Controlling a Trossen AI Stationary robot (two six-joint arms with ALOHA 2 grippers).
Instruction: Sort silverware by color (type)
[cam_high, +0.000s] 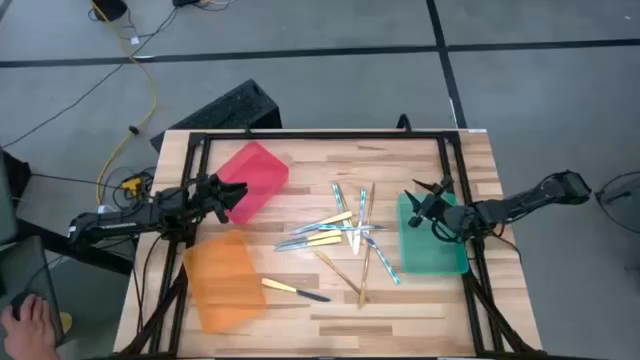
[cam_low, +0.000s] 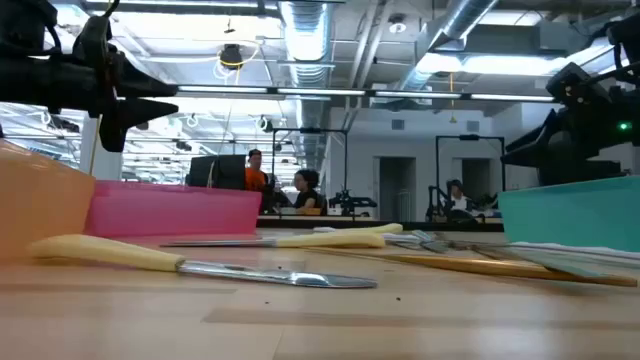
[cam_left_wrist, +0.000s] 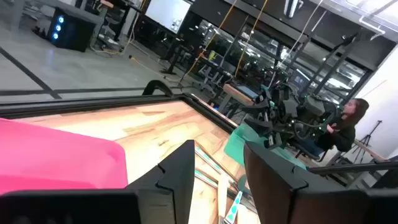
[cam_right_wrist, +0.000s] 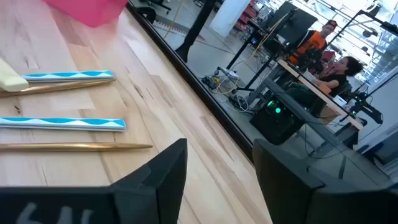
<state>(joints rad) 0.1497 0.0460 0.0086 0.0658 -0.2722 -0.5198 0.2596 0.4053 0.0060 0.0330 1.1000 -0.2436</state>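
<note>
Your right pincer is hovering wide and empty over the green bin; your left pincer is waiting partly open by the red bin. I'd say reach for the silverware pile and take one loose outer piece.

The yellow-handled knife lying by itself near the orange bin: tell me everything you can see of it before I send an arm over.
The yellow-handled knife has a pale yellow, plastic-looking handle and a shiny silver metal blade. It lies flat on the wooden table, apart from the main pile. Its handle end sits right beside the translucent orange plastic bin, its blade pointing away; whether they touch cannot be told. No gripper touches it.
</note>
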